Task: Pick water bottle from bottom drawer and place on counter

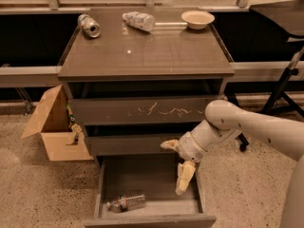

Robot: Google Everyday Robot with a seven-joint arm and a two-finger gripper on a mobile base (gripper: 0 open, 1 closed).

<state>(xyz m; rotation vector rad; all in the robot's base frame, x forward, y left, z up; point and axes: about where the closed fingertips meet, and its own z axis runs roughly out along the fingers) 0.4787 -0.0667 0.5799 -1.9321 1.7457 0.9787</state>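
The water bottle (127,203), small and clear with a red-and-green band, lies on its side at the front left of the open bottom drawer (149,215). My gripper (175,167) hangs over the drawer's right side, above and to the right of the bottle and apart from it. It is open and empty: one cream finger (169,144) points left by the middle drawer front, the other (184,177) points down into the drawer. The counter (147,49) is the glossy top of the cabinet.
On the counter lie a silver-green can (89,25) at back left, a fat bottle with a patterned label (138,20) at back middle and a tan bowl (198,18) at back right. An open cardboard box (52,127) stands on the floor at left. A black stand (285,80) is at right.
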